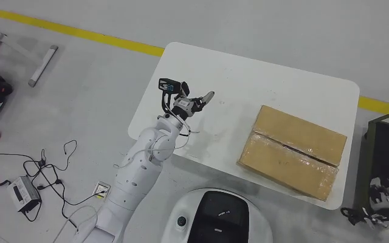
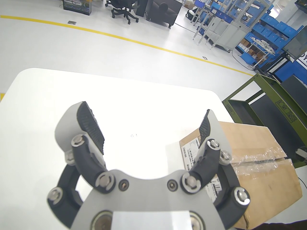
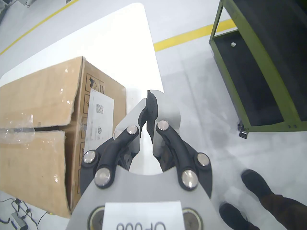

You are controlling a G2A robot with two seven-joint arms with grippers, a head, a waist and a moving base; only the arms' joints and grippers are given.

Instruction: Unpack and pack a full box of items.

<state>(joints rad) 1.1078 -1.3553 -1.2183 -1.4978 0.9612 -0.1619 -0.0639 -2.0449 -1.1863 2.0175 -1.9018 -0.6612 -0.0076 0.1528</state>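
A brown cardboard box (image 1: 293, 150) lies on the right half of the white table (image 1: 243, 79). Its top flaps are down, with crinkled clear tape along the middle seam. My left gripper (image 1: 197, 96) hangs open above the table's left part, well apart from the box, with nothing between its fingers. In the left wrist view the gripper (image 2: 145, 111) spreads wide over bare table and the box (image 2: 261, 168) sits beyond one finger. My right gripper (image 3: 148, 101) is shut and empty, beside the labelled end of the box (image 3: 36, 111) near the table's edge (image 3: 153, 56).
A green cart (image 1: 378, 152) with dark shelves stands on the floor just past the table's right end, also seen as the cart (image 3: 263, 60). Bare table surface (image 2: 120, 92) stretches between the left gripper and the box. Cables lie on the floor at the left (image 1: 42, 176).
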